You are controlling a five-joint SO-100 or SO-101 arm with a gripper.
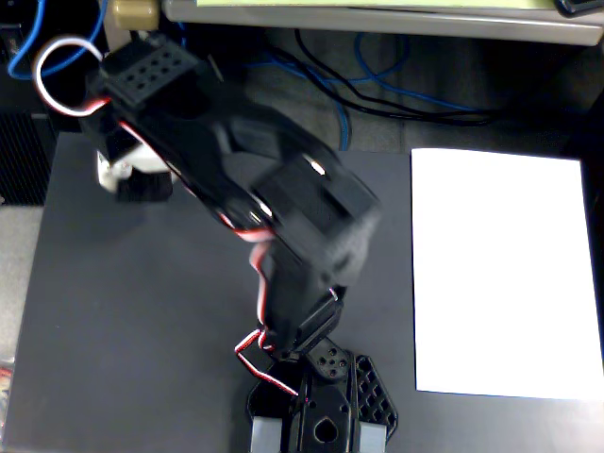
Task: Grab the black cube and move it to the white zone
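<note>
fixed view: dark grey tabletop (142,311), white zone (505,269) right, cables (377,90) behind.

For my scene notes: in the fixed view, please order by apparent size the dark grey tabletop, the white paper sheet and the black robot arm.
Largest: dark grey tabletop.
Then white rectangular paper sheet and black plastic robot arm: they look alike; the arm is blurred and nearer the camera, so unranked.

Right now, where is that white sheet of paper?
In the fixed view, the white sheet lies flat on the right side of the dark grey table, to the right of the black arm.
</note>
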